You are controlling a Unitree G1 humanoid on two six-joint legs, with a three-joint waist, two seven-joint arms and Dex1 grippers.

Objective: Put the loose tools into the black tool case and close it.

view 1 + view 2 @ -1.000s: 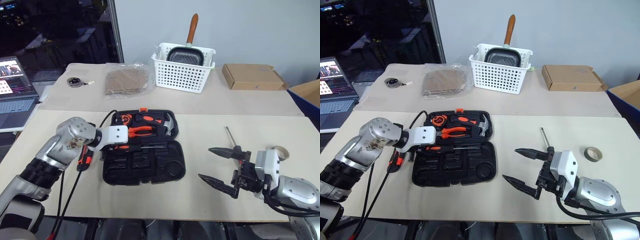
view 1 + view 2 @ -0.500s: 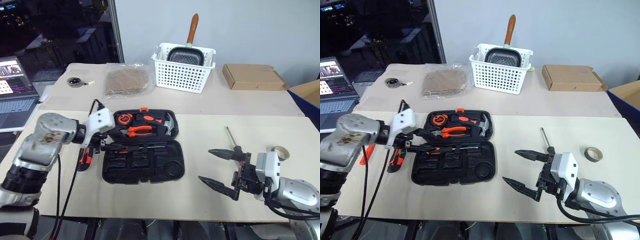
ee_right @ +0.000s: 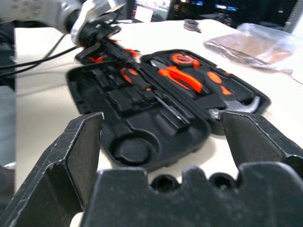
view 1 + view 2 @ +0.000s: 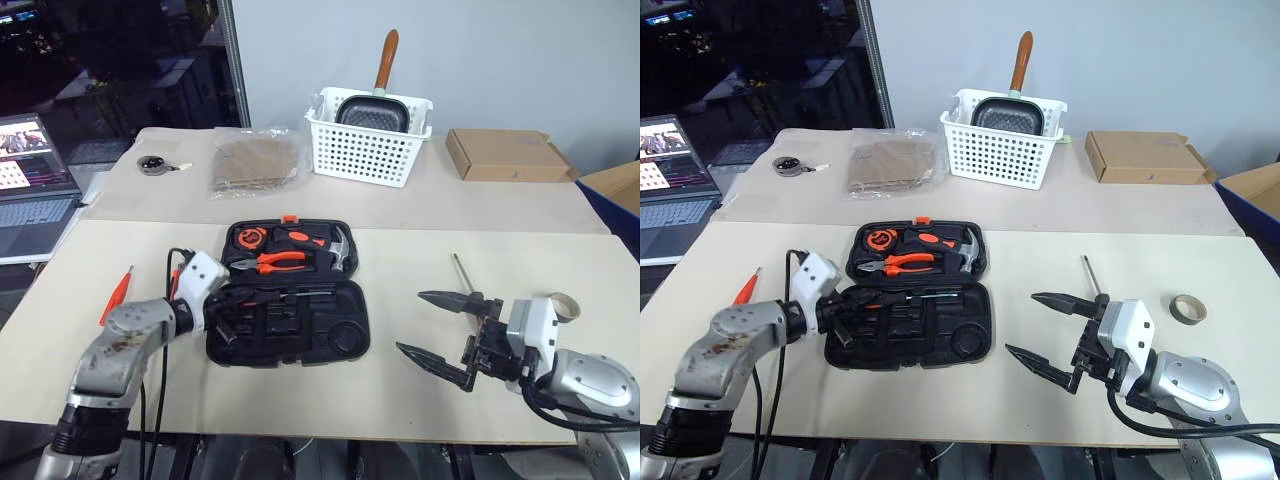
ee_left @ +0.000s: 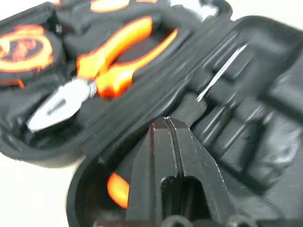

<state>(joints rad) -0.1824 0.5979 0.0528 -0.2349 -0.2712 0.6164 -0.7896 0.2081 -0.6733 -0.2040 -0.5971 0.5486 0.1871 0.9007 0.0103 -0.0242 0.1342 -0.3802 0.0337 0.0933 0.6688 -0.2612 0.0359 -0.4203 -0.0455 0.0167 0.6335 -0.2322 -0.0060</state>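
Observation:
The black tool case (image 4: 340, 335) lies open on the table, with orange pliers (image 5: 106, 71) and a hammer in its far half. A black-and-orange screwdriver (image 4: 290, 293) rests in the near half by the hinge. My left gripper (image 5: 166, 121) is shut and empty over the left end of that half, just above the screwdriver's handle (image 5: 117, 189). An all-red screwdriver (image 4: 747, 288) lies on the table left of my left arm. Another screwdriver's shaft (image 4: 1092, 277) lies right of the case, partly behind my right gripper (image 4: 410, 322), which hangs open and empty.
A beige tape roll (image 4: 1186, 307) sits at the far right. Behind the case are a white basket (image 4: 365, 150) holding a pan, a cardboard box (image 4: 505, 153), a plastic-wrapped brown pack (image 4: 255, 163) and a laptop (image 4: 30, 195) at the left edge.
My left gripper has shut and turned, staying above the case's left end. The right arm has not moved.

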